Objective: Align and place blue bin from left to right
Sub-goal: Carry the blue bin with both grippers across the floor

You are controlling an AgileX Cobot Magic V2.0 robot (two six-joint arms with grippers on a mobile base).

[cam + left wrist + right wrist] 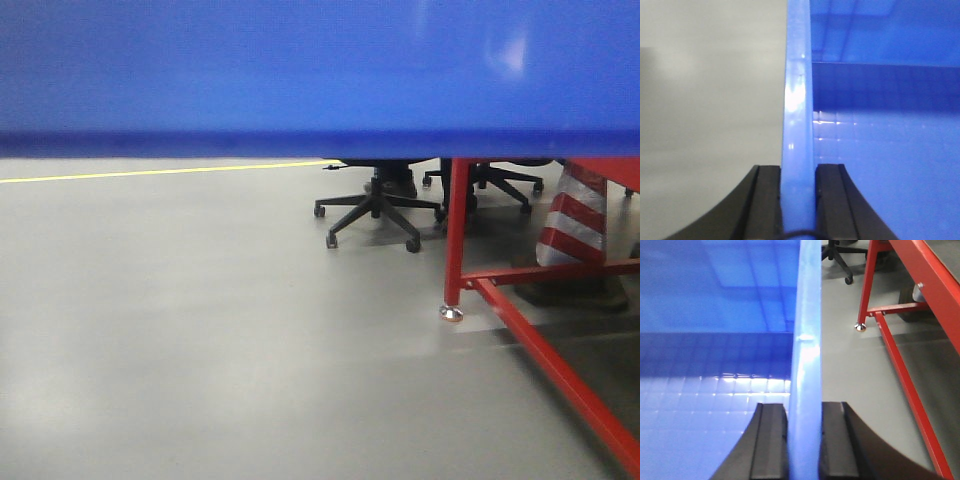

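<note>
The blue bin [320, 70] is held up off the grey floor and fills the top third of the front view with its smooth wall. In the left wrist view my left gripper [798, 200] is shut on the bin's left rim [797, 100], one black finger [767, 200] outside and the other inside over the gridded bottom [890, 165]. In the right wrist view my right gripper [804, 440] is shut on the bin's right rim [807, 340], with the bin's inside [715, 405] to the left and floor to the right.
A red metal frame [458, 240] with a foot pad [451, 313] and a low diagonal bar [905, 385] stands at the right. Black office chairs [375, 205] and a red-white striped object [572, 225] sit behind it. A yellow line [160, 172] crosses the floor.
</note>
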